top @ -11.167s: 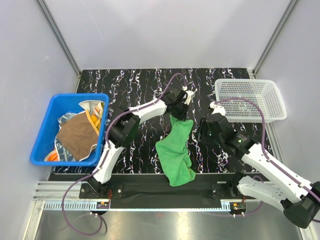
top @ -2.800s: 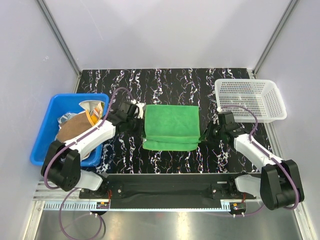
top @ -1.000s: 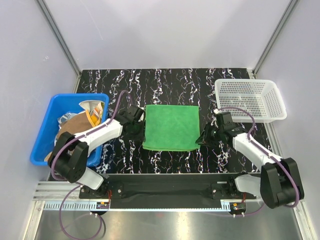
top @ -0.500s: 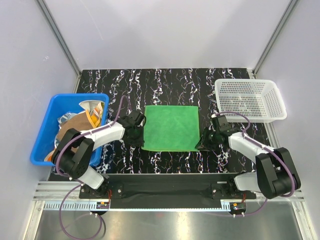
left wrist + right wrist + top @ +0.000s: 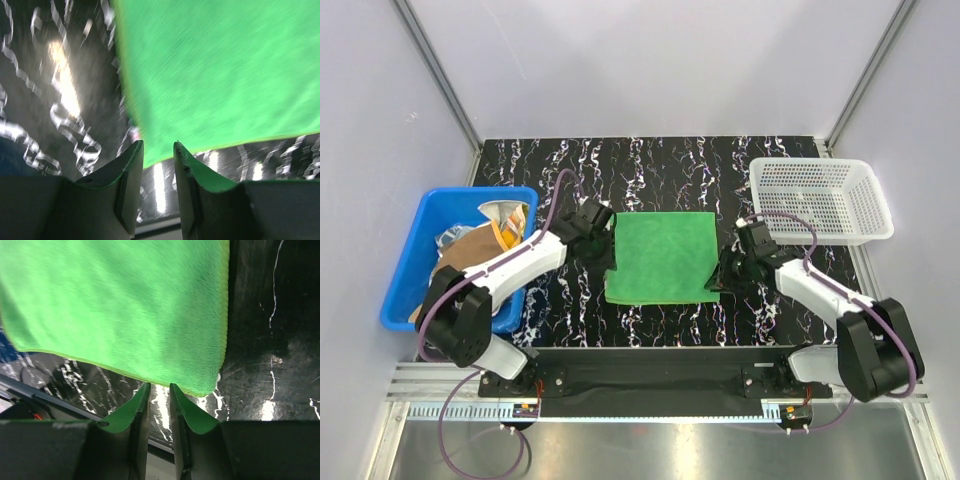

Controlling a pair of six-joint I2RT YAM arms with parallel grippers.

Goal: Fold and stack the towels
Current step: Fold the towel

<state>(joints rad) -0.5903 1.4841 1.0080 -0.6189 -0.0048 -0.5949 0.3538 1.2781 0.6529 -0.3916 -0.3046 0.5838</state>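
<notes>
Light in the top view was bright and even, with soft shadows. The left wrist view was motion-smeared: the green towel (image 5: 215,70) ahead of the fingers (image 5: 127,167) had no visible weave, and glare streaked the table (image 5: 60,80) to their left. The right wrist view was sharp, with glare just beyond its fingertips (image 5: 136,410).

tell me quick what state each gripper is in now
left gripper: narrow gap at the green towel edge, grip cannot be told
right gripper: narrow gap at the green towel corner, grip cannot be told
</notes>
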